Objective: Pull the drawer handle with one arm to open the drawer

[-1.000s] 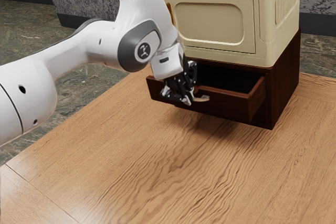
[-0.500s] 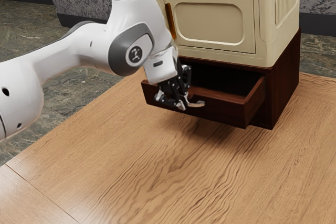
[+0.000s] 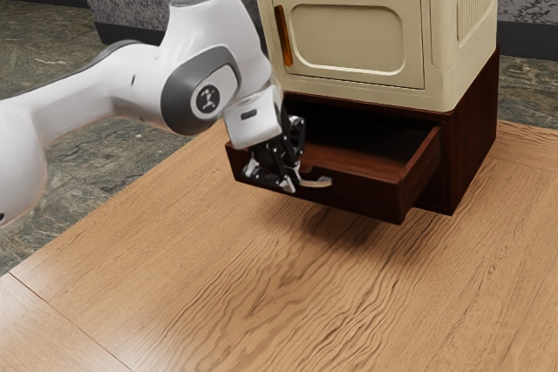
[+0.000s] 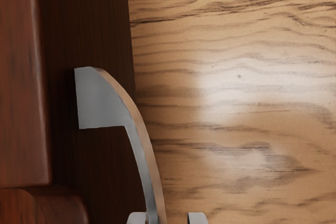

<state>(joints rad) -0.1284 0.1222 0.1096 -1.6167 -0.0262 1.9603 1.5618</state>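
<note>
My gripper (image 3: pixel 271 178) is at the front of the dark brown drawer (image 3: pixel 364 191), around the near part of its curved metal handle (image 3: pixel 316 182). In the wrist view the handle (image 4: pixel 137 137) curves down between the two fingertips of the gripper (image 4: pixel 167 217). One fingertip lies against the handle's drawer side, while a gap separates the other from it, so the gripper is open. The drawer stands well out from its cabinet, with its dark inside showing. Part of the handle is hidden behind the fingers in the exterior view.
A cream cabinet (image 3: pixel 349 84) with an amber door handle (image 3: pixel 283 35) sits on top of the brown drawer cabinet (image 3: pixel 471 137). Wooden tabletop (image 3: pixel 288 294) stretches in front of the drawer and below the arm.
The drawer has slid farther out of its cabinet, toward the exterior view's lower left. My hand has moved back along with it, staying at the handle.
</note>
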